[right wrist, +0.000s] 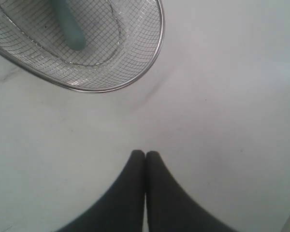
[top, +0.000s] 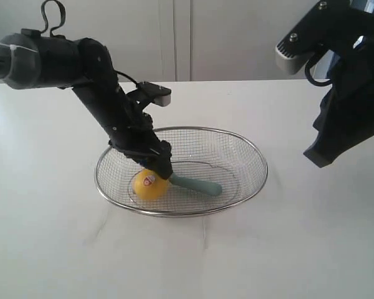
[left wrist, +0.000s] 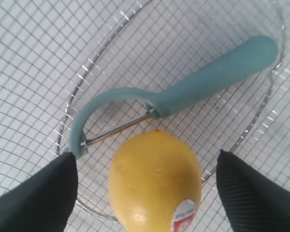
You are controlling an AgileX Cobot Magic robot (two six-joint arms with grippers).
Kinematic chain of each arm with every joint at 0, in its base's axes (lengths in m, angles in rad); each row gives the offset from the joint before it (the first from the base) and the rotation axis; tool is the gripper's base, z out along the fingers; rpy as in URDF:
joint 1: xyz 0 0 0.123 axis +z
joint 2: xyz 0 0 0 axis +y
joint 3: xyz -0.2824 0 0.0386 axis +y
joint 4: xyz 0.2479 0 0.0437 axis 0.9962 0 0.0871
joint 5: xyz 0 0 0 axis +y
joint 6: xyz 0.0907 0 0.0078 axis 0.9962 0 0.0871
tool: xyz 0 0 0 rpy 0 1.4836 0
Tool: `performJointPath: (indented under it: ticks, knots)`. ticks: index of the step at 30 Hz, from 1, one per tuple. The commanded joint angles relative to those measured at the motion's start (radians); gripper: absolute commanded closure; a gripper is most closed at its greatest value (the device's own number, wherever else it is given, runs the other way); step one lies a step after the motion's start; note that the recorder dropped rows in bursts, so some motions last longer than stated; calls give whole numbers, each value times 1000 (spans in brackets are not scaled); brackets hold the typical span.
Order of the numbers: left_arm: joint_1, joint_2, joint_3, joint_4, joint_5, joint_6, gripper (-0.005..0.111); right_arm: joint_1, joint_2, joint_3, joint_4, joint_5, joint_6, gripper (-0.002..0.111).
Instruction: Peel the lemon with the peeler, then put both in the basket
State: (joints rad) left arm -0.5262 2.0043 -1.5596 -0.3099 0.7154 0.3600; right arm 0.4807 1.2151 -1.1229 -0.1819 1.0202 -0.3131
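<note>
White table [top: 299, 249]; pale wall panels [top: 237, 37] behind.

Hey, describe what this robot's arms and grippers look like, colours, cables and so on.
Both arms are matte black. The left arm has a grey upper section, a looping black cable above, and a grey-fronted camera box by the wrist. The right arm carries a light grey block. Gripper fingers are black, tapered, finely textured.

lemon [top: 151, 185] + peeler [top: 198, 185] in basket [top: 187, 129] | left hand [top: 154, 167] over lemon
</note>
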Motion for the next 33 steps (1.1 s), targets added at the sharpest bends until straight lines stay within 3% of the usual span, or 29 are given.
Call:
performJointPath:
  ticks: [1,8,15,19,25,33]
  knots:
    - [-5,-70,-36,-16,20,6,26,-4,-7,-3,-3,-5,11,108]
    - [-5,-207,-112,66,107,6,31,-4,-7,-3,-3,-5,11,108]
    - [-5,-400,-129,234,250,-126,68,-4,-9,-3,-3,4,11,108]
    - [-5,-498,-115,342,297,-213,84,-4,-15,-3,-3,8,11,108]
    - [-5,-681,14,413,290,-289,106,-4,-37,-3,-3,8,11,108]
    - [-5,-947,200,453,301,-367,107,-4,-67,-3,-3,-28,11,108]
